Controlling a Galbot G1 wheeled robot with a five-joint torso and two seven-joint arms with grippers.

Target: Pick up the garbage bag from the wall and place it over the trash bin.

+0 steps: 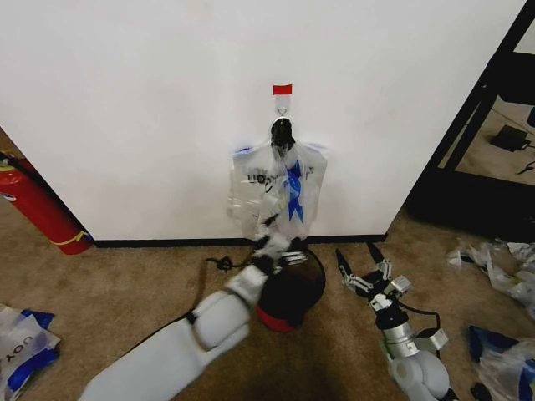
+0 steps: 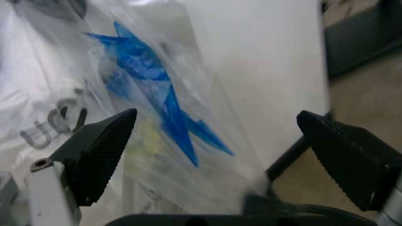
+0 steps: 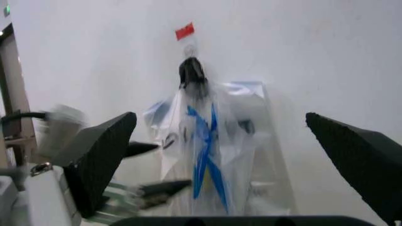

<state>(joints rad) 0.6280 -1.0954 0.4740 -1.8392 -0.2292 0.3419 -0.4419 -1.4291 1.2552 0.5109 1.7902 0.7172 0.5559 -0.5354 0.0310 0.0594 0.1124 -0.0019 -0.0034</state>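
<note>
Bag: the bag [image 1: 280, 188] hangs at frame centre, flat against the wall [image 1: 134, 109], from a black clip under the red-taped hook [image 1: 282, 102].
Left gripper: the left gripper [image 1: 269, 224] sits at the bag's lower edge, just above the bin [image 1: 292, 288]; jaws apart, film between them in the wrist view [image 2: 207, 160], not yet pinched.
Right gripper: the right gripper [image 1: 358, 266] waits lower right of centre, jaws apart, facing the bag.
Risk: you may pinch several layers, or tear the thin film if you pull against the clip.
Risk: the left forearm lies across the bin and could tip it.
Room: the wall is directly behind the bag; the extinguisher [image 1: 42, 205] at left and the black frame [image 1: 476, 109] at upper right stand well apart.
</note>
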